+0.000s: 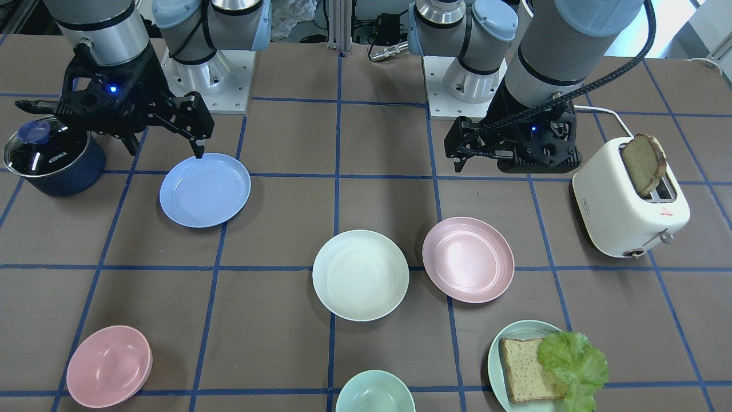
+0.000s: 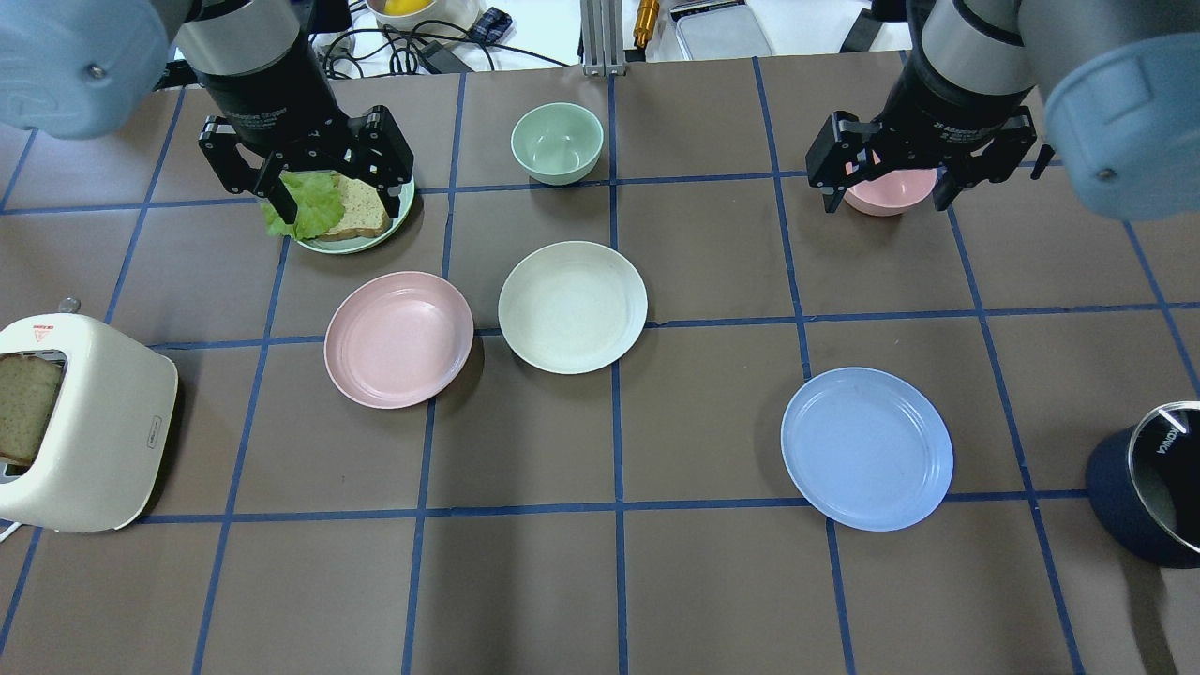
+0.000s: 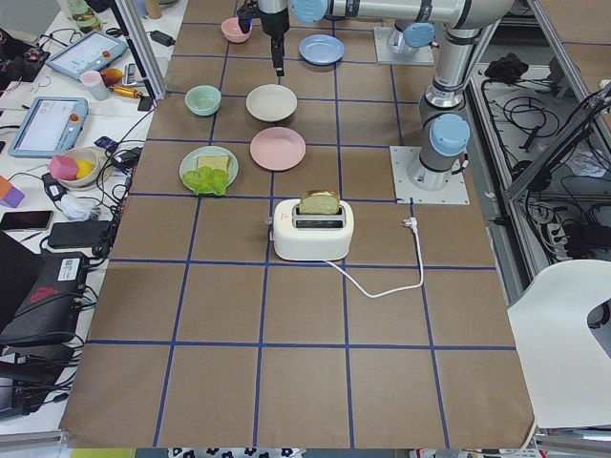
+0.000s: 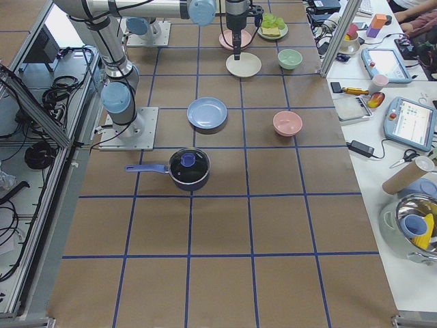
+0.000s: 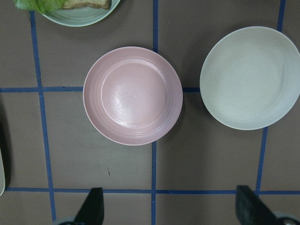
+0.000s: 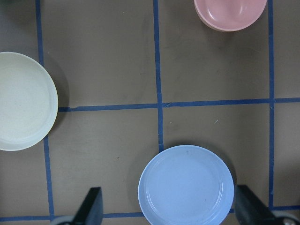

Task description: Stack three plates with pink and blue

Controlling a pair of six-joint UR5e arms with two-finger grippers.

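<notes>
Three plates lie apart on the brown table. The cream-white plate (image 2: 572, 307) is in the middle. The pink plate (image 2: 398, 339) lies beside it on my left, close but not touching. The light blue plate (image 2: 867, 448) lies alone on my right. My left gripper (image 2: 337, 183) is open and empty, high over the table; its wrist view looks down on the pink plate (image 5: 132, 95) and the cream-white plate (image 5: 250, 77). My right gripper (image 2: 886, 187) is open and empty, also high; its wrist view shows the blue plate (image 6: 186, 185) below it.
A white toaster (image 2: 80, 422) holding a bread slice stands at my far left. A pale green plate (image 2: 356, 246) with bread and lettuce, a green bowl (image 2: 556, 141) and a pink bowl (image 1: 108, 366) stand along the far side. A dark lidded pot (image 2: 1158, 487) stands at my right.
</notes>
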